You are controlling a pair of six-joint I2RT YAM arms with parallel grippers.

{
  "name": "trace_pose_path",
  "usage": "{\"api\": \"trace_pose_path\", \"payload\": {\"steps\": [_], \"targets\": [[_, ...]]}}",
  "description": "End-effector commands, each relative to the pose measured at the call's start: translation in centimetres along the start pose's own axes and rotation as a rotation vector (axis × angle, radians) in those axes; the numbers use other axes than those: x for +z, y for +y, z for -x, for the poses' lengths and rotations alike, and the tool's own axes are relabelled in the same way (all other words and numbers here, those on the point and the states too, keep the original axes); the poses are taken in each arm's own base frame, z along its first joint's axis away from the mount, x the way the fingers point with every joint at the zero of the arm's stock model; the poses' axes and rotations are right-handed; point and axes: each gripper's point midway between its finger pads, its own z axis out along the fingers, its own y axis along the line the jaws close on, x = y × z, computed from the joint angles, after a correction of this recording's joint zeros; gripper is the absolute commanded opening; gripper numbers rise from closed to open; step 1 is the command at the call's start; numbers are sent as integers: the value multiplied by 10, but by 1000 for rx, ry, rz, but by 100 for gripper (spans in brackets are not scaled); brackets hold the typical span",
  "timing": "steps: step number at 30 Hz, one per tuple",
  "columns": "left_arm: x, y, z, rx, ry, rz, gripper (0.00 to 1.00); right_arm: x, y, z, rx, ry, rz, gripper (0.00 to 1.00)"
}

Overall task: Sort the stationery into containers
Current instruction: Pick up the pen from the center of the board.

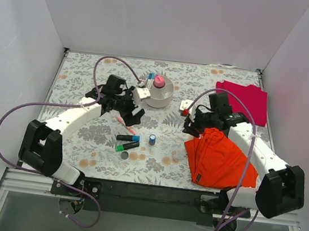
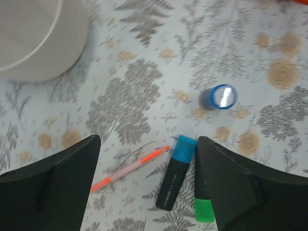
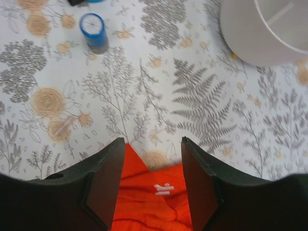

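- The left claw (image 2: 146,145) hangs above the table with its jaws wide apart and nothing between them. My guess is that it is lining up its next pick.
- The orange-pink pen (image 2: 129,169) lies on a slant just below the gap, closer to the claw's left finger. It is thin and flat on the table, so I would expect it to need a low, careful pinch.
- The blue-capped marker (image 2: 175,172) and the green-capped marker (image 2: 202,201) lie side by side by the right finger, the green one partly under it. They are crowded together, which leaves little room to slide a finger between them.
- The bowl (image 2: 36,41) sits ahead and to the left of this claw, with open table between them. The pink-capped bottle (image 1: 159,82) already stands inside it.
- The small blue cylinder (image 2: 218,96) stands upright ahead and to the right of the left claw, with free space all around it.
- The right claw (image 3: 153,142) has its jaws apart and grips nothing. It is poised by the far left edge of the orange cloth (image 3: 154,192), with the cylinder and bowl well ahead of it.
- The magenta cloth (image 1: 246,100) lies near the right wall, beyond the right claw.
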Motion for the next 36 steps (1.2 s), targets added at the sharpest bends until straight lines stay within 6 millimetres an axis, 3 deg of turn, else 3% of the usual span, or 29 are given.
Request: {"api": "trace_pose_path", "payload": {"steps": [1,3,6,9,14,17,23,27,29,31,36], "targets": [[-43,65,-49,-301,65,242,83,31,23,29,-92,-87,171,60],[-57,78,-66,-375,82,288,83,47,29,44,-100,-96,244,60],[-68,79,-69,-360,72,327,83,64,32,63,-119,-110,298,60],[-73,65,-77,-336,78,320,85,78,39,70,-137,-109,345,61],[-77,35,-107,-259,141,290,85,94,47,77,-171,-103,404,61],[-76,29,-120,-215,159,298,86,103,53,77,-177,-97,431,61],[-63,11,-114,-72,121,149,85,111,55,81,-138,-90,446,61],[-51,18,-98,8,78,100,80,112,53,79,-139,-82,437,61],[-45,31,-91,50,77,88,75,112,52,78,-141,-72,426,60],[-37,47,-89,43,91,89,74,111,50,77,-138,-64,413,60],[-22,65,-93,102,130,40,72,107,50,71,-128,-45,388,59]]}}
